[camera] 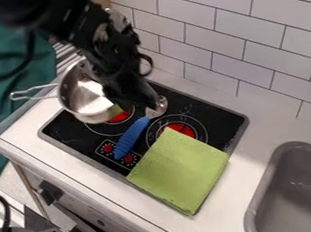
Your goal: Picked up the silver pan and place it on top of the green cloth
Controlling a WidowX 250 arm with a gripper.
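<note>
The black gripper (pixel 131 92) hangs over the back left part of the stove, at the right side of the silver pan (pixel 78 96), and covers part of its rim. I cannot tell whether the gripper holds the pan. The pan's inside shows, and its handle points left past the counter's edge. To the right, the green cloth (pixel 180 171) lies flat across the front right of the stove and partly over the right burner.
A spoon with a blue handle (pixel 131 138) lies on the black stovetop (pixel 72 135) between the pan and the cloth. A grey sink (pixel 261 208) is set in the counter at the right. White wall tiles (pixel 230 47) rise behind the stove.
</note>
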